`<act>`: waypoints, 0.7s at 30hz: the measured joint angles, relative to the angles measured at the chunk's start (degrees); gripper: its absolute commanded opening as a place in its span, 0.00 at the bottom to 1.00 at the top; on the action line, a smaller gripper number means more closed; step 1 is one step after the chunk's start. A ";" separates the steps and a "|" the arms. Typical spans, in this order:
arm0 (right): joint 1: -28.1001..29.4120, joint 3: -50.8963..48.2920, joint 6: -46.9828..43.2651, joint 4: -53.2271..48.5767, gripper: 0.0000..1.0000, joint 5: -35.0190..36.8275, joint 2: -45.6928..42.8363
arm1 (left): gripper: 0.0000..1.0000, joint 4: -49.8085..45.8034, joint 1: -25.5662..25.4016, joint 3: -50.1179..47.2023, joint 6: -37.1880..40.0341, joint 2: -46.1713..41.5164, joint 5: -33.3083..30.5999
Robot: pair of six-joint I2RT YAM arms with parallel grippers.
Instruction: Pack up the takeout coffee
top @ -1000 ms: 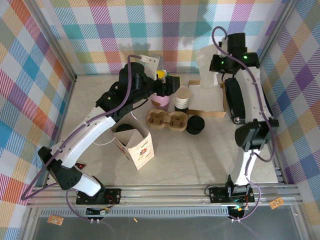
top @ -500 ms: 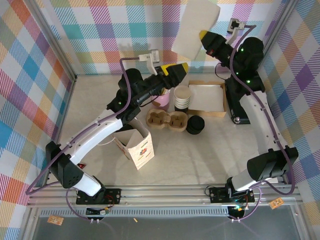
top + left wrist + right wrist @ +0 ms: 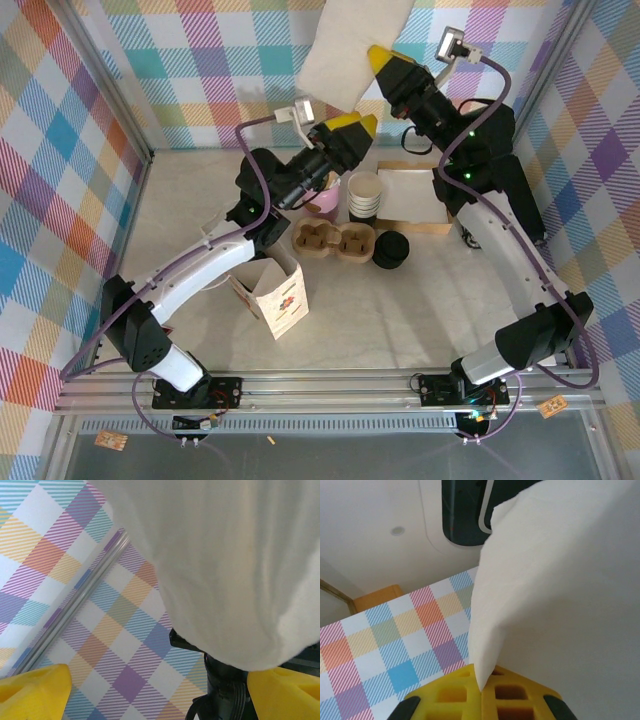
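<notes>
One white sheet (image 3: 350, 45), pinched by right claw (image 3: 378, 55), hangs before wide-spread left claw (image 3: 355, 125).

The left arm (image 3: 200, 272) and the right arm (image 3: 512, 262) are each showing white shells on the long links and black housings at the joints. A purple cable (image 3: 238, 150) is running along each arm. Green indicator lights (image 3: 466, 172) are glowing on the right arm. A red mark (image 3: 160, 333) is showing on a thing on the table beside the left arm. The left claw (image 3: 355, 125) and the right claw (image 3: 380, 55) are carrying blocky yellow fingers (image 3: 31, 692); those of the right claw are showing square moulded recesses. A small pale camera module (image 3: 450, 44) is sitting at each wrist. Black plates (image 3: 455, 386) are anchoring both bases.
</notes>
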 measured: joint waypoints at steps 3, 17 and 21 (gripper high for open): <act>0.13 -0.57 0.55 1.18 0.00 0.24 -0.13 | 0.91 3.41 -0.04 -0.50 0.09 0.00 0.72; 1.77 -0.57 2.54 2.62 0.00 0.09 -1.20 | 0.82 15.08 -0.09 -3.08 2.58 -1.16 -0.74; 2.64 -0.57 2.71 2.62 0.00 -0.28 -1.81 | 0.73 17.18 -0.09 -3.06 3.10 -1.16 -0.96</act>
